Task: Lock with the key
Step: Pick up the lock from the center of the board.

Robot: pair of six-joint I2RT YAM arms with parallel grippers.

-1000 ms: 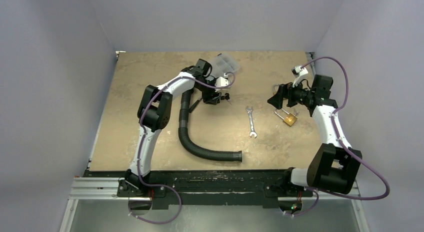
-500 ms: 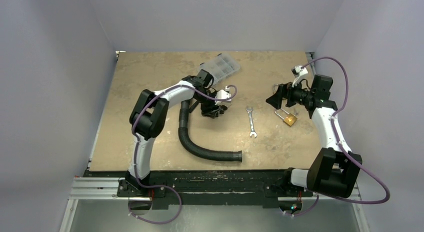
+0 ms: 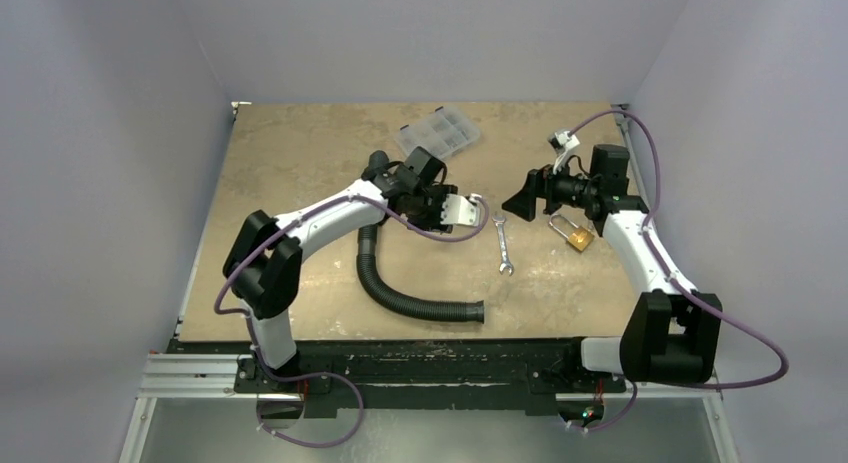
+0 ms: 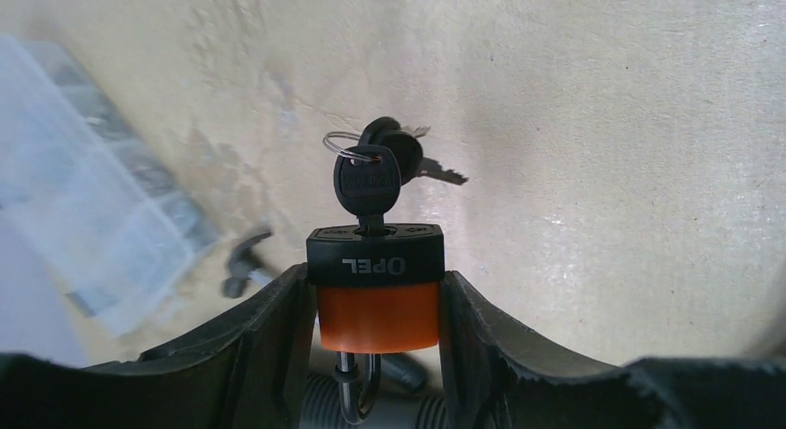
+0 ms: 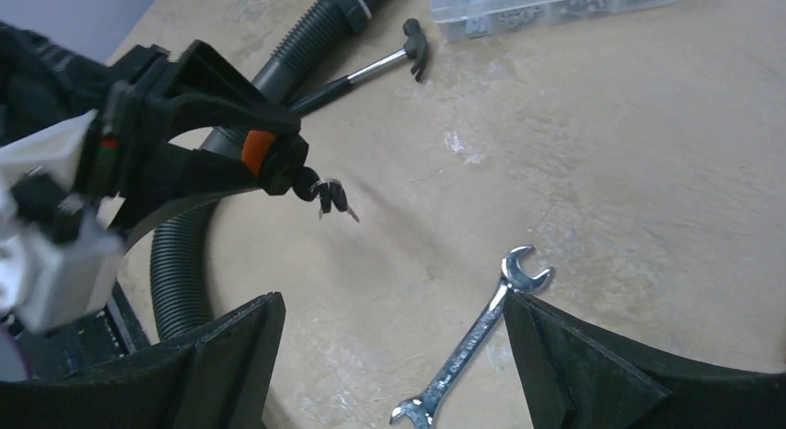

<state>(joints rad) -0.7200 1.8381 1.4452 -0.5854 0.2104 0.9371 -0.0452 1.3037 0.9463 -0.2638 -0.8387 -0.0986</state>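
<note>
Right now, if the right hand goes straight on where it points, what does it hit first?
Probably the keys sticking out of the orange padlock, which the left hand holds up facing it. The wrench lies lower on the table, likely under that line; depth is unclear.

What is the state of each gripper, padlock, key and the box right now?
Left gripper, shut on orange padlock.
Right gripper, open, empty.
Key, inserted in orange padlock.
Brass padlock, lying flat, not held.
Plastic box, lid closed.
</note>
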